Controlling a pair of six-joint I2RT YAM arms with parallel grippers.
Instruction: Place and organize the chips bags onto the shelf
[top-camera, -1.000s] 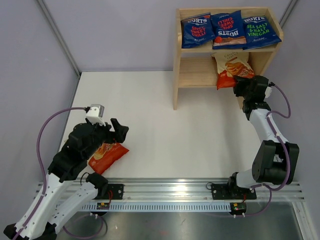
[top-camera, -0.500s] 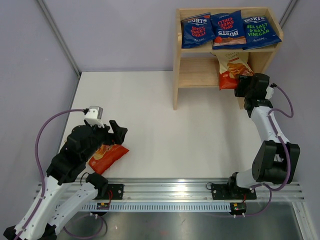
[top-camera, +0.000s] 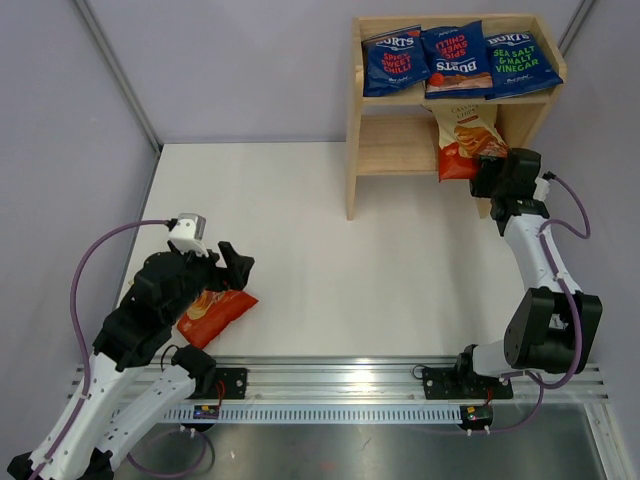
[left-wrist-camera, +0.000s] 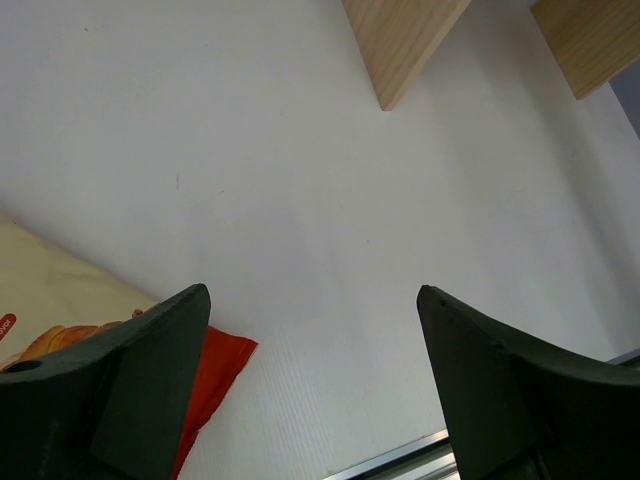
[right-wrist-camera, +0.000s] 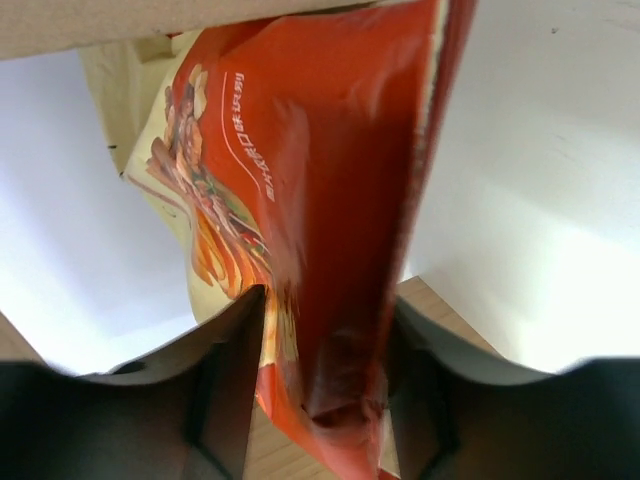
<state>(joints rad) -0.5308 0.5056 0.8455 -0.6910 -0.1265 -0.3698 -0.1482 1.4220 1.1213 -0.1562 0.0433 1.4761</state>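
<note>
Near left first: the left gripper (left-wrist-camera: 312, 298) hovers with its fingers spread wide and empty over the loose bag (top-camera: 216, 314), a cream-and-red one lying flat on the worktop (top-camera: 330, 240) and partly hidden under the arm. The danger here, I'd say, is that glossy film: come down off-centre and the fingers could nip just a corner, or skid the bag along instead of lifting it. Across to the far right, the right gripper (right-wrist-camera: 325, 325) sits at the front of the shelf (top-camera: 352, 170) with the lower-tier bag (right-wrist-camera: 320, 160) between its fingers; whether they pinch it or only flank it, I cannot tell. That bag looks tilted, its red end at the front edge of the lower tier, so a finger catching the film on the way out could well drag it forward and tip it onto the worktop. Now the shelf itself: the lower tier holds that one cream-and-red bag at its right side, with bare wood to the left. Up on the top tier, three blue Burts bags (top-camera: 456, 62) lie side by side and fill the row, the middle one upside down against its neighbours.
</note>
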